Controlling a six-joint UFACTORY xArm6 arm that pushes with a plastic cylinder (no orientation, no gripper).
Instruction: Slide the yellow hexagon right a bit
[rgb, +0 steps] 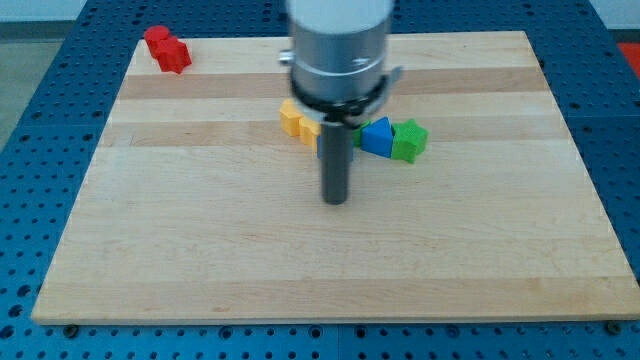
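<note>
A yellow block (296, 121) lies near the middle of the wooden board (200, 250), partly hidden behind the rod; its shape cannot be made out fully. My tip (336, 201) rests on the board below and slightly right of the yellow block, apart from it. A blue block (377, 135) and a green star-like block (409, 140) lie just right of the rod, touching each other. Whatever lies directly behind the rod is hidden.
A red block (166, 49) sits at the board's top left corner. The arm's grey cylinder body (338, 50) covers the top middle of the board. A blue perforated table (50, 150) surrounds the board.
</note>
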